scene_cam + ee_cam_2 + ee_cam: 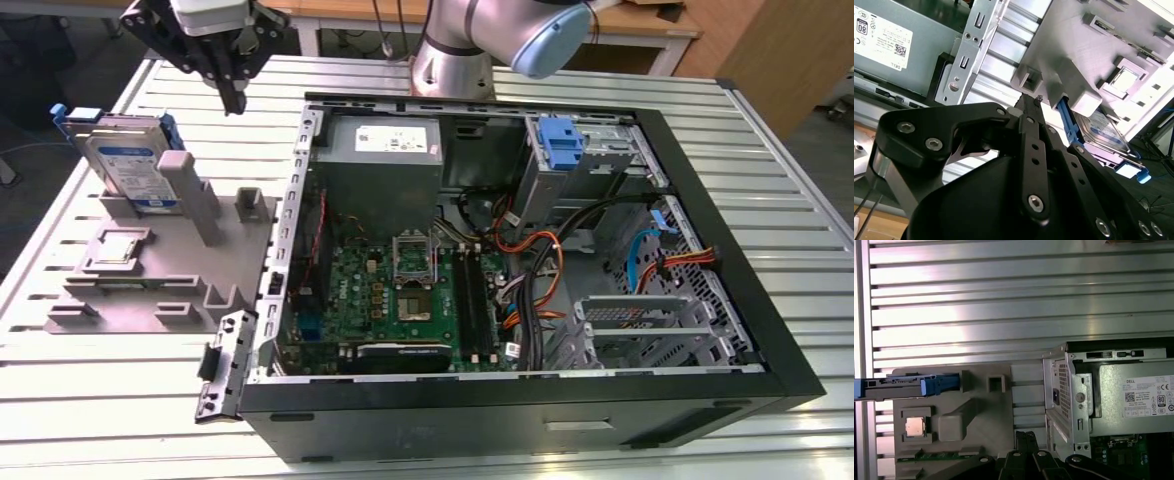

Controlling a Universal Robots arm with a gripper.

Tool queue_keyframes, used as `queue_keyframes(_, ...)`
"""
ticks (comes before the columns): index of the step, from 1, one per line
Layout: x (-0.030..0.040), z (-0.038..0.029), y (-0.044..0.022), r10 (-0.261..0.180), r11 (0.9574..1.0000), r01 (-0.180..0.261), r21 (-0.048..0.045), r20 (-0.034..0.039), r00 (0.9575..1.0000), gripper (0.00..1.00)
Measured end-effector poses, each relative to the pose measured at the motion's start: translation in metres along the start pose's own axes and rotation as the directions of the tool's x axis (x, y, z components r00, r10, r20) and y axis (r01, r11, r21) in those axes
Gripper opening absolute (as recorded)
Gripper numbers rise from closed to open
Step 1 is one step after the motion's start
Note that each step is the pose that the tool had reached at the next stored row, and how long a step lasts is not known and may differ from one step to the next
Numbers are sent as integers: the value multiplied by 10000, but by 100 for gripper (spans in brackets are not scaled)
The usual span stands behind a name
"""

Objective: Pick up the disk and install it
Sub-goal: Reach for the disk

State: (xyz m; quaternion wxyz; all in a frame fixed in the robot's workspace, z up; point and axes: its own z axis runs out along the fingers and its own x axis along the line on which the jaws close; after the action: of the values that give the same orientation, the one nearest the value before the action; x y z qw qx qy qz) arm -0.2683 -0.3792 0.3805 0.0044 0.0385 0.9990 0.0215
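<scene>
The disk [131,165] stands on edge in a grey holder [160,270] on the exterior view's left, its label facing out and blue rails along its sides. My gripper [235,100] hangs above the table, behind the holder and to the disk's right, apart from it. The fingers are shut with nothing between them. In the second wrist view the closed fingertips [1030,100] point towards the holder, and the disk [1104,131] lies beyond them. The first wrist view shows the disk [904,385] edge-on, well away from the fingertips [1026,437].
An open computer case [787,330] takes up the middle and right of the slatted metal table [441,75]. Inside are a motherboard [400,290], a power supply [380,145], a blue bracket [561,140] and a metal drive cage [641,320]. A small square chip [915,426] sits in the holder.
</scene>
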Motion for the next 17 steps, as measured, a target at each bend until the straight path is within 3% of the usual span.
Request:
queue_keyframes(4,52,4,-3,0,10000,0,0,0,10000,10)
queue_keyframes(12,74,10,56,0,10000,0,0,1,10000,10)
queue_keyframes(17,157,15,63,1,10000,-1,1,0,10000,10)
